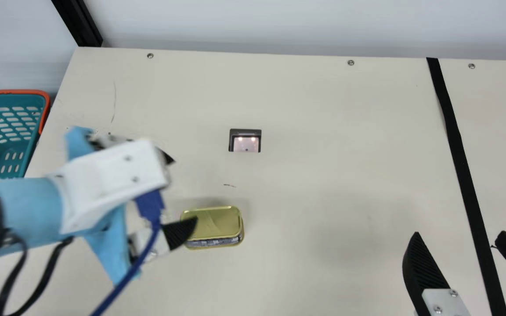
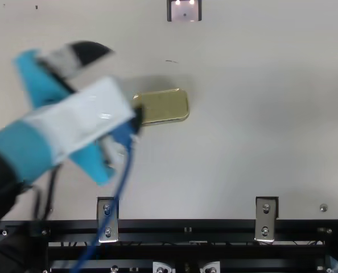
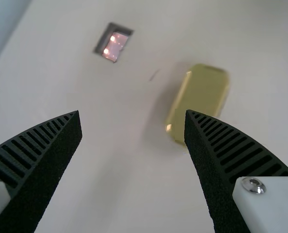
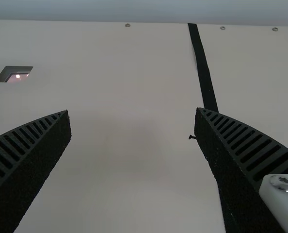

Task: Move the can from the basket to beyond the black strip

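Note:
My left gripper (image 1: 183,193) is open at the left of the main view, one fingertip over the left edge of the gold can (image 1: 213,221). The can lies flat on the table, outside the basket (image 1: 11,103). In the left wrist view the can (image 3: 200,94) is beyond one finger of the open left gripper (image 3: 133,114), nothing between the fingers. At the lower right of the main view my right gripper (image 1: 457,232) stands open across the black strip (image 1: 466,175); in its wrist view the right gripper (image 4: 133,110) holds nothing.
A small dark-framed recess (image 1: 245,140) with a shiny pane is set in the table (image 1: 323,131) behind the can. A blue cable (image 1: 125,281) hangs from the left gripper. Metal brackets (image 2: 107,219) line the table's near edge.

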